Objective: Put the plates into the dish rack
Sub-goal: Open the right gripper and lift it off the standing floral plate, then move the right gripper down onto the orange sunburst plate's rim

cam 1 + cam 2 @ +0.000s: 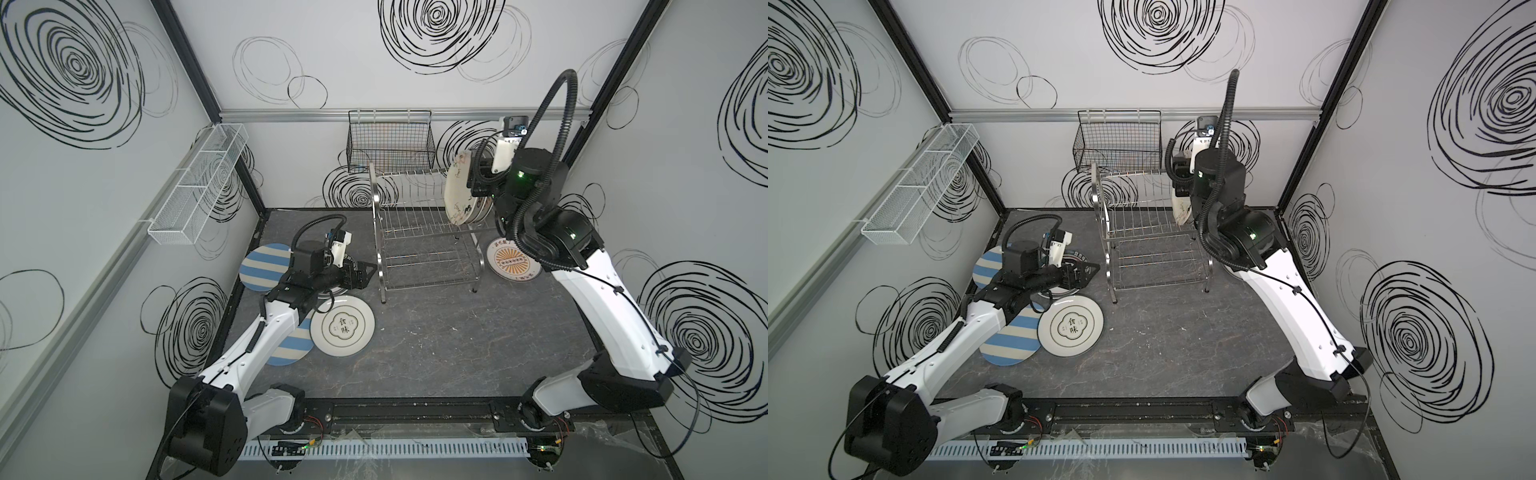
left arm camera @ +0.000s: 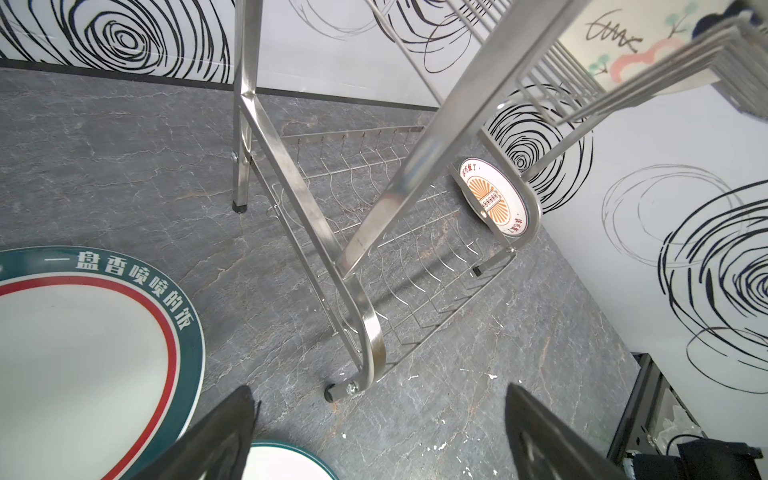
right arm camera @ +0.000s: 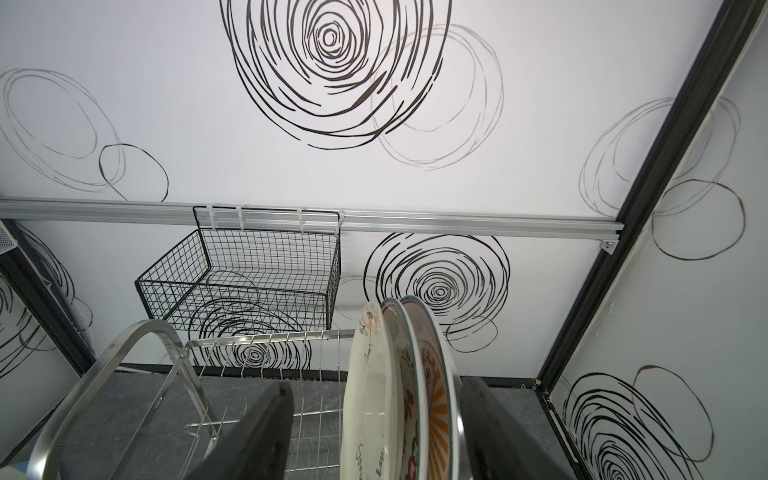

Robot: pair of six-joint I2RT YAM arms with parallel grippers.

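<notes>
R gripper (image 3: 376, 384) jaws apart, straddling three plates (image 1: 457, 195) stood on edge at R end of the dish rack (image 1: 419, 232) top tier (nothing gripped afaict). L gripper (image 2: 379, 388) spread, empty, by rack's L foot. The green-rim plate (image 2: 187, 332) lies flat just beside it, away from the rack. L arm is nearer, so I'd take that next.

Eight plates show: three stand on edge in the one dish rack (image 1: 376, 216), namely a cream plate (image 3: 368, 395), a middle plate (image 3: 405, 365) and an upright sunburst plate (image 3: 438, 395). Five lie flat on the worktop (image 1: 457, 353): two blue-and-cream ones, the far striped plate (image 1: 262, 269) and the near striped plate (image 1: 291, 349), plus one character plate (image 1: 343, 326), one green-rimmed plate (image 2: 83, 365) and one flat sunburst plate (image 1: 514, 262). On the walls hang one black wire basket (image 1: 390, 145) and one white mesh basket (image 1: 199, 183).
</notes>
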